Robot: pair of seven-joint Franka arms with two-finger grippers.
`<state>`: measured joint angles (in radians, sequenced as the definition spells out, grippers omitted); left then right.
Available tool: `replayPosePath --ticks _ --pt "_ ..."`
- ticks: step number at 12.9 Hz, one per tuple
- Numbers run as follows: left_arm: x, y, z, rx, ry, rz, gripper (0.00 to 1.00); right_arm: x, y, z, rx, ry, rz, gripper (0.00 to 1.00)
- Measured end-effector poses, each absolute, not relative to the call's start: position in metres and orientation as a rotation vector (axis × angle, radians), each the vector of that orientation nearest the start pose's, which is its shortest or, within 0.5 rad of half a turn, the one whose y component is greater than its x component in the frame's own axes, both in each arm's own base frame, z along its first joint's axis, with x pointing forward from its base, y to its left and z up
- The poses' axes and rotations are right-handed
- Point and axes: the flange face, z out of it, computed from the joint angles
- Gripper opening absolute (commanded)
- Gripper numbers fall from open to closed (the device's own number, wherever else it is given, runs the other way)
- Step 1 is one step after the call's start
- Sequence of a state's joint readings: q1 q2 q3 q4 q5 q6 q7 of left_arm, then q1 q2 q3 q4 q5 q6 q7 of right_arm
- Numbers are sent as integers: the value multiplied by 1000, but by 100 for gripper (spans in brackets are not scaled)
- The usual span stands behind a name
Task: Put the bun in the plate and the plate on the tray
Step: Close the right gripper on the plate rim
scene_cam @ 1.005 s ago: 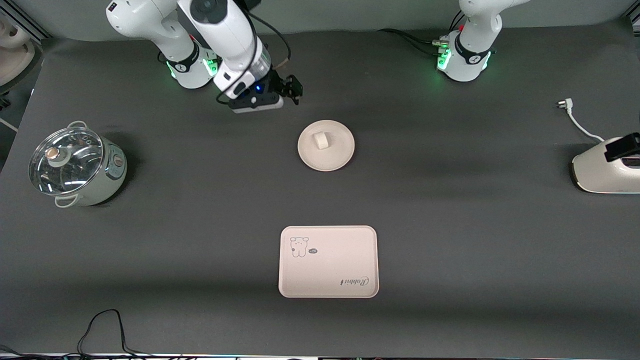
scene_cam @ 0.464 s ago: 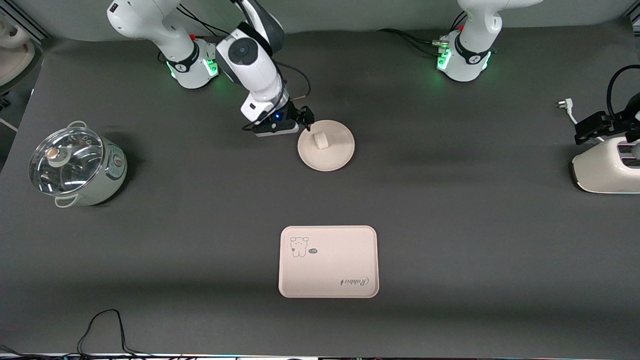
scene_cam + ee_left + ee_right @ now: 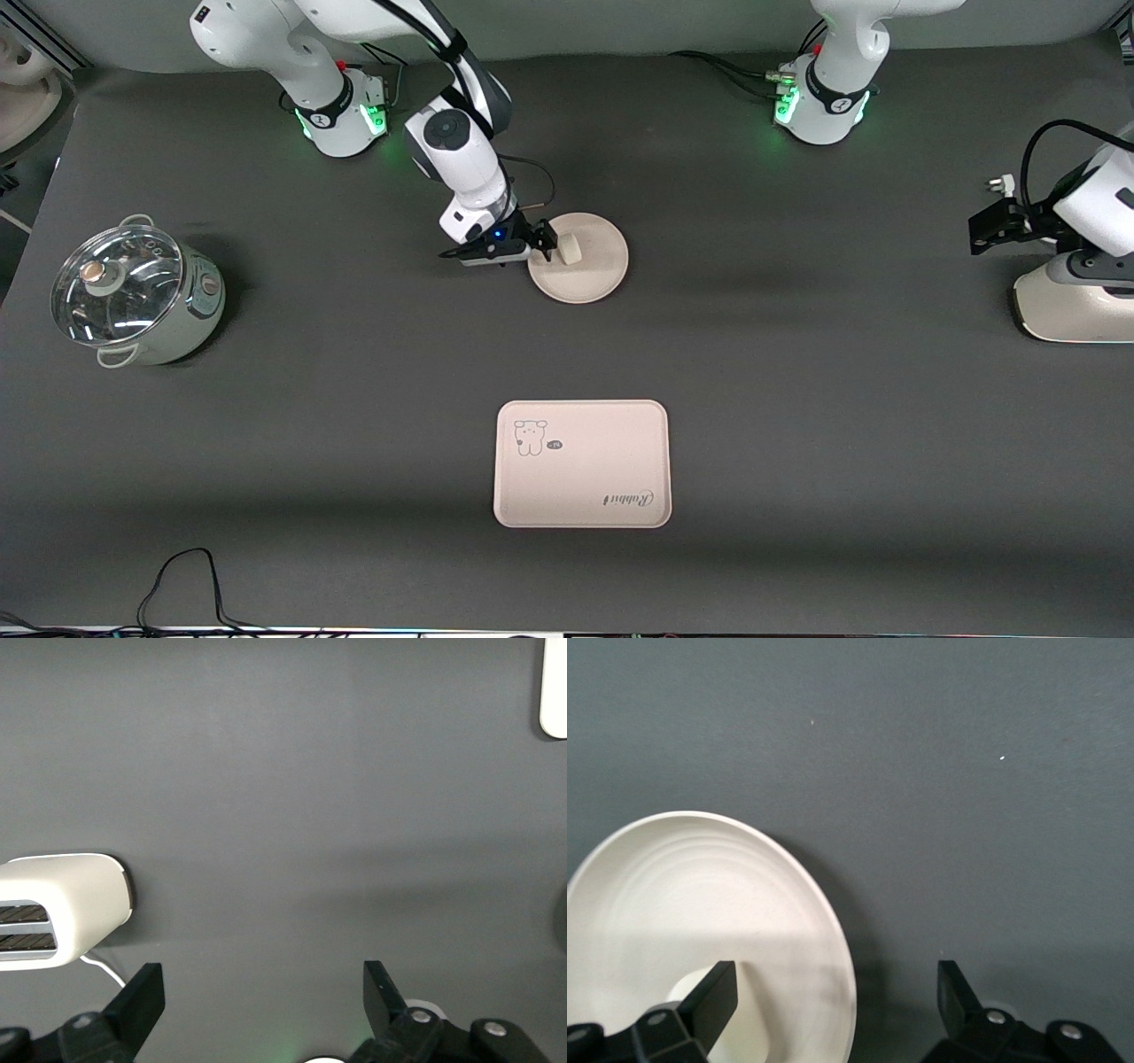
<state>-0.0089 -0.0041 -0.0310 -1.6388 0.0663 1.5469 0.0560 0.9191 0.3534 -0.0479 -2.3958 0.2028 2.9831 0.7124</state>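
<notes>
The bun (image 3: 569, 248) lies on the round plate (image 3: 595, 266) in the middle of the table. The printed tray (image 3: 582, 463) lies nearer to the front camera than the plate and holds nothing. My right gripper (image 3: 542, 241) is open, low at the plate's rim on the side toward the right arm's end. In the right wrist view my right gripper (image 3: 835, 979) straddles the rim of the plate (image 3: 700, 895), with one finger by the bun (image 3: 691, 985). My left gripper (image 3: 988, 229) is open and empty, beside the toaster; it also shows in the left wrist view (image 3: 261, 979).
A white toaster (image 3: 1072, 306) with its plug (image 3: 1001, 186) stands at the left arm's end and shows in the left wrist view (image 3: 62, 908). A glass-lidded pot (image 3: 133, 292) stands at the right arm's end. A black cable (image 3: 186, 576) lies by the front edge.
My right gripper came down from near its base to the plate's rim. My left arm came into view by the toaster and moved toward the table's middle. Bun, plate and tray have not moved.
</notes>
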Motion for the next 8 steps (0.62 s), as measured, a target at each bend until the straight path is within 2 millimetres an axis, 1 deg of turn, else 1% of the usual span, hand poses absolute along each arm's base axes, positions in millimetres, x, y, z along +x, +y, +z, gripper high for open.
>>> replayPosePath --ticks 2,4,6,8 --pt "548 -15 593 -3071 149 135 100 341 389 177 -2943 36 -215 100" --pt "547 -13 594 -3072 144 132 100 340 390 175 -2946 30 -212 100" --pt "547 -12 596 -3073 142 127 100 338 393 176 -2942 24 -211 82" --pt "547 -12 596 -3073 141 120 100 338 394 177 -2938 23 -213 61"
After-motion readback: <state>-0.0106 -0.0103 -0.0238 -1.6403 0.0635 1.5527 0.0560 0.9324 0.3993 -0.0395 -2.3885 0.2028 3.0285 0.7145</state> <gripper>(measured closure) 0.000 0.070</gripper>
